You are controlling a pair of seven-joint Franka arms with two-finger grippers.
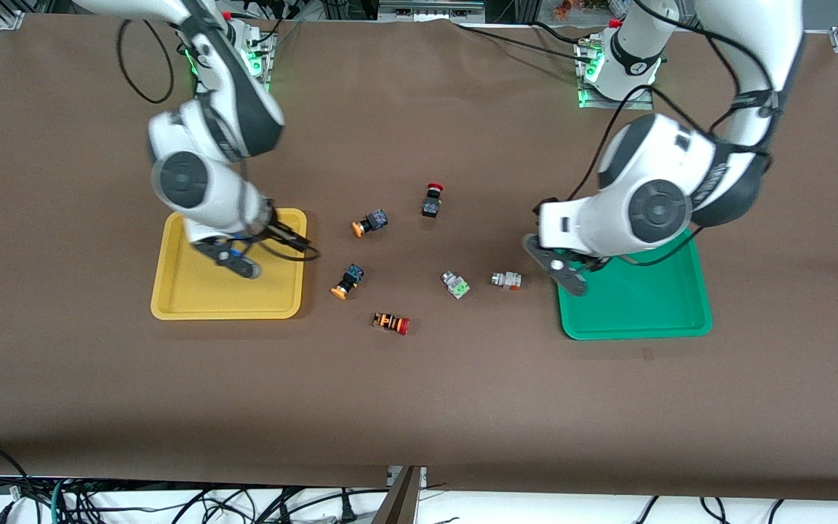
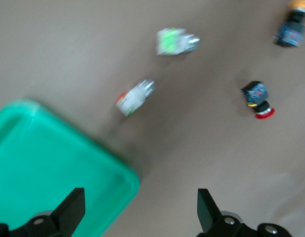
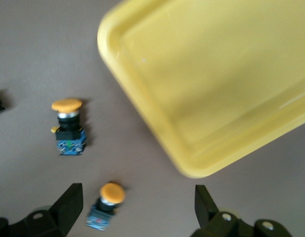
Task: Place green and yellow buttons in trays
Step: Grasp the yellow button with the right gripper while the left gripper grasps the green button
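Two yellow-capped dark buttons (image 1: 369, 223) (image 1: 347, 282) lie between the trays, beside the yellow tray (image 1: 193, 302). The green-faced block (image 1: 455, 284) and the orange-marked pale block (image 1: 506, 279) lie beside the green tray (image 1: 637, 320). My right gripper (image 1: 295, 244) hangs open and empty over the yellow tray's edge. In the right wrist view one yellow-capped button (image 3: 107, 205) shows on the table between its fingers and the other (image 3: 68, 128) lies farther off. My left gripper (image 1: 564, 273) is open and empty over the green tray's rim (image 2: 43, 163). The left wrist view shows both pale blocks (image 2: 135, 97) (image 2: 176, 42).
A black switch with a red cap (image 1: 432, 200) lies nearer the robots' bases. An orange-striped switch with a red cap (image 1: 390, 322) lies nearest the front camera. Brown cloth covers the table, bare around the trays.
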